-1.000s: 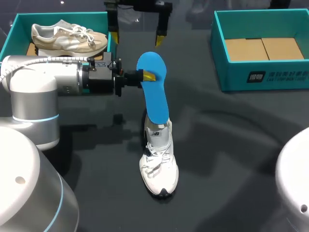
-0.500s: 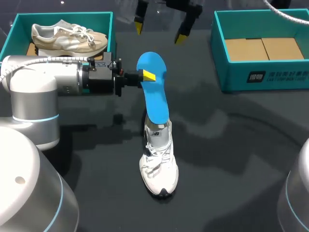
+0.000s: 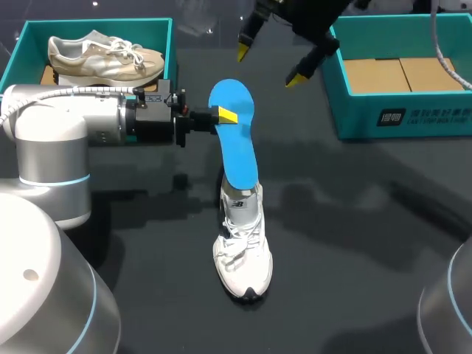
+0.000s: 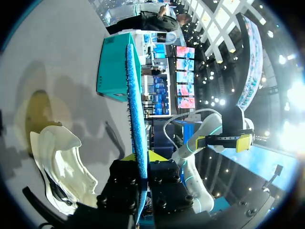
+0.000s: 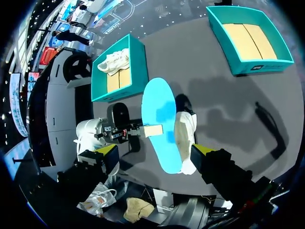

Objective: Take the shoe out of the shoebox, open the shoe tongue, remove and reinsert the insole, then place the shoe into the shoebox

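Note:
A white shoe (image 3: 242,251) stands on the dark table, toe toward the front edge. A blue insole (image 3: 233,140) is held in the air above it, tilted up and back. My left gripper (image 3: 225,116) comes in from the left and is shut on the insole's upper part. In the left wrist view the insole (image 4: 136,114) runs edge-on between the fingers, with the shoe (image 4: 62,167) beside them. My right gripper (image 3: 269,65) hangs open high over the back of the table, holding nothing. From it I look down on the insole (image 5: 159,121) and the shoe (image 5: 184,136).
A teal shoebox (image 3: 21,46) at the back left holds a beige shoe (image 3: 107,55). A second teal shoebox (image 3: 402,114) at the back right holds brown cardboard inserts (image 3: 402,74). Dark table surface lies all round the white shoe.
My right gripper has swung rightward across the back of the table and turned at an angle. The left arm, the insole and the shoe have not moved.

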Motion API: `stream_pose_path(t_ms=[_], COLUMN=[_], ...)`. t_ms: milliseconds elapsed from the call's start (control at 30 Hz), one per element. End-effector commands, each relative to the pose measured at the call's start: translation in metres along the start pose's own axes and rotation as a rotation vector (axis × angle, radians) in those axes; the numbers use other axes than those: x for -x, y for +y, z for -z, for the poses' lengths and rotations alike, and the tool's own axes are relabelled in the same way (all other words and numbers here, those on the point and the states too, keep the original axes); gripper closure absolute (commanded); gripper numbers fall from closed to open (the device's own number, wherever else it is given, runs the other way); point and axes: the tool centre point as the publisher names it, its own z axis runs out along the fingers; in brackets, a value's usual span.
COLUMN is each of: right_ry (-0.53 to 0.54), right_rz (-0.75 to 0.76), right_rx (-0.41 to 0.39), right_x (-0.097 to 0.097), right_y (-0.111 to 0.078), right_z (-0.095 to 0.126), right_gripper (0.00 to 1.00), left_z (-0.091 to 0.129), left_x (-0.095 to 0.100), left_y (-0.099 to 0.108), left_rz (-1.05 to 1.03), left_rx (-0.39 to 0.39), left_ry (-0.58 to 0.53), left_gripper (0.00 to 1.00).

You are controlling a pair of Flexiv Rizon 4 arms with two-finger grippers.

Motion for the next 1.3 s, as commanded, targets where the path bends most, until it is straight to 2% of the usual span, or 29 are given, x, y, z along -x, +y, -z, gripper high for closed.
stream_pose_path(t_ms=[33, 200, 633, 1300], right_ry=[0.413, 0.469, 0.623, 0.752], right_rz=[-0.002, 0.005, -0.007, 0.005], right_rx=[0.000, 0.016, -0.005, -0.004], right_x=[0.011, 0.016, 0.026, 0.035], right_y=[0.001, 0.001, 0.004, 0.005], right_z=[-0.002, -0.002, -0.018, -0.034], right_gripper=[0.00, 0.00, 0.00, 0.00], left_z=[-0.001, -0.001, -0.001, -0.001], left_x=[0.001, 0.001, 0.001, 0.001], left_y=[0.000, 0.000, 0.000, 0.000], left_rz=[-0.001, -0.001, -0.001, -0.001], left_rx=[-0.001, -0.001, -0.001, -0.001], left_ry=[0.001, 0.001, 0.001, 0.001], left_gripper=[1.00, 1.00, 1.00, 1.00])
